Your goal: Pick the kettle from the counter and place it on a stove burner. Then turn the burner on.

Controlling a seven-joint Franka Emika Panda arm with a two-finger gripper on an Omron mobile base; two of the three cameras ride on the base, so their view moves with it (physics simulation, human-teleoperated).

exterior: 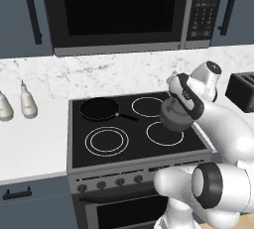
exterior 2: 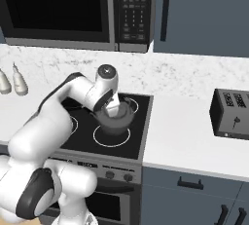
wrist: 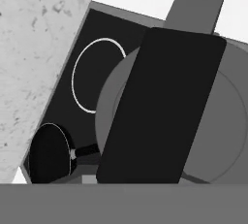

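Observation:
My gripper (exterior: 181, 97) is shut on the arched handle of the dark grey kettle (exterior: 174, 116), gripping it from above. The kettle (exterior 2: 115, 117) sits low over the stove's front right burner (exterior: 164, 135); whether its base touches the glass is unclear. In the hand view the black handle (wrist: 160, 106) crosses the round grey kettle lid (wrist: 227, 121), hiding my fingertips. The white counter (exterior 2: 194, 136) lies to the right of the stove.
A black frying pan (exterior: 99, 108) sits on the back left burner. The row of stove knobs (exterior: 101, 185) runs along the front panel. Two white bottles (exterior: 28, 103) stand on the left counter, a toaster (exterior 2: 231, 114) on the right. A microwave (exterior: 119, 10) hangs above.

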